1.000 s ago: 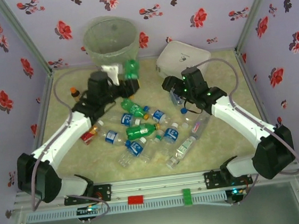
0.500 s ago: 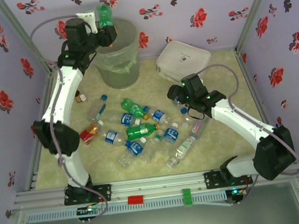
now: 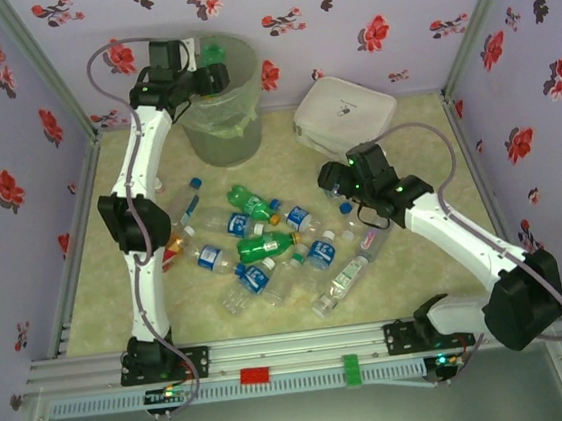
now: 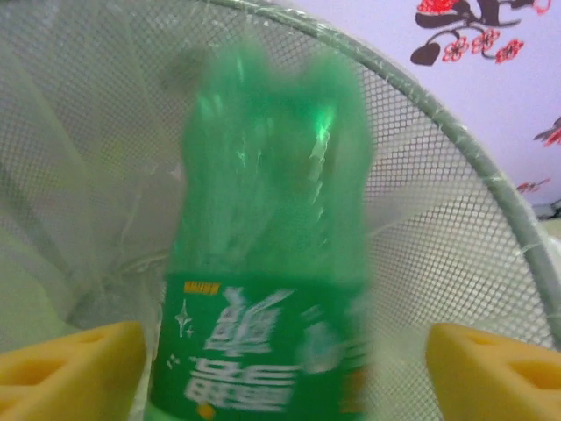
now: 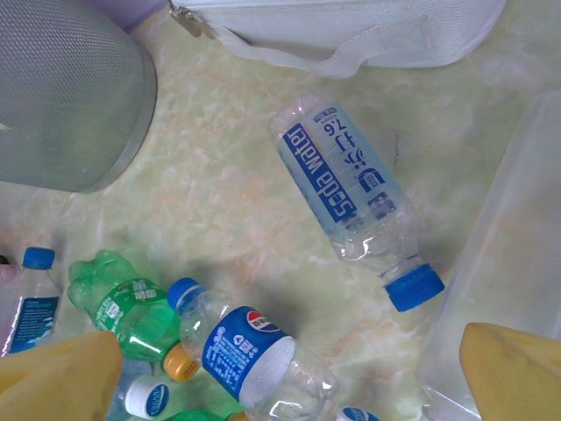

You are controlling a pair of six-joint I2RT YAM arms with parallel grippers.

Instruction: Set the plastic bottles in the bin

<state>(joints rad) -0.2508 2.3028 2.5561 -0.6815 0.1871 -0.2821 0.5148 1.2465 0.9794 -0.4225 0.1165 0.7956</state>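
One green plastic bottle (image 4: 267,289) with a green label hangs in the mouth of the round, translucent grey mesh bin (image 3: 220,126), which has a pale green liner and stands at the far left of the marbled beige table (image 3: 426,155). In the left wrist view the bottle is blurred and sits between the two yellow pads (image 4: 70,364) of the left gripper (image 3: 207,75). There is a gap on each side, so the jaws stand wide and grip nothing.

Two more green bottles (image 3: 250,205) lie on the table among a loose heap of clear bottles (image 3: 298,219) with blue labels, in front of the bin. There are about ten clear ones, but they overlap and no firm count can be made. One bottle with a red label (image 3: 169,253) lies at the heap's left edge beside the left arm.

The right gripper (image 3: 332,179) hangs low over the right side of the heap with its jaws spread fully and nothing between them. Its wrist view shows five bottles clearly:
- A clear soda-water bottle (image 5: 351,189) with a blue cap.
- A Pepsi-labelled bottle (image 5: 250,346).
- A green one with a yellow cap.
- A clear one at the left edge.
- A large clear one on the right.

One flat white rounded-square box (image 3: 344,113) sits to the right of the bin.
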